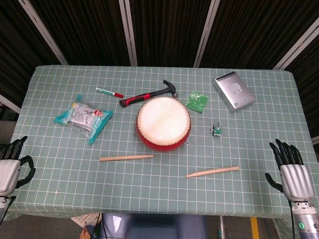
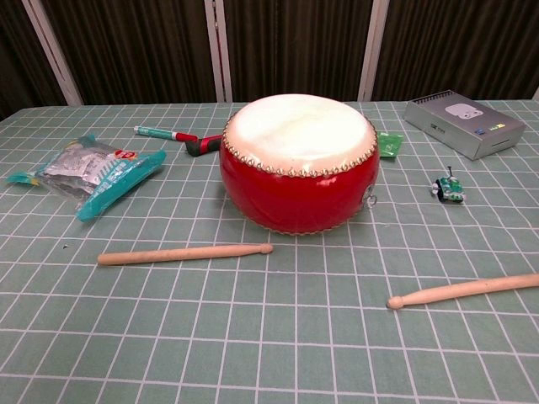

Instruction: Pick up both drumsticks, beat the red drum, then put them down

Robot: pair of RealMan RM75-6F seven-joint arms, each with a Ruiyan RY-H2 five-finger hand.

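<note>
The red drum (image 1: pixel 163 123) stands upright near the centre of the desk (image 1: pixel 50 184), which is covered by a green gridded cloth; its pale skin faces up. Both drumsticks lie flat on the cloth, untouched. The left drumstick (image 1: pixel 126 158) lies at the drum's 7 o'clock position, just beside its base, roughly horizontal in the head view, tip pointing toward the desk centre. The right drumstick (image 1: pixel 213 172) lies at the drum's 5 o'clock position, slightly farther from the drum, with its tip toward the centre and its handle angled up toward 3 o'clock. The left hand (image 1: pixel 10 167) hovers at the desk's 8 o'clock edge, fingers extended and spread, holding nothing. The right hand (image 1: pixel 291 174) hovers at the 4 o'clock edge, fingers extended and spread, holding nothing. Both hands are well apart from the drumsticks. Other items: a hammer (image 1: pixel 150 93) with a red-and-black handle at the drum's 12 o'clock, a marker pen (image 1: pixel 109 92) at 11 o'clock, a snack packet (image 1: pixel 82 117) at 9 o'clock, a green sachet (image 1: pixel 198 101) at 1 o'clock, a grey box (image 1: pixel 234 91) at 2 o'clock, and a small toy (image 1: pixel 217 130) at 3 o'clock.
</note>
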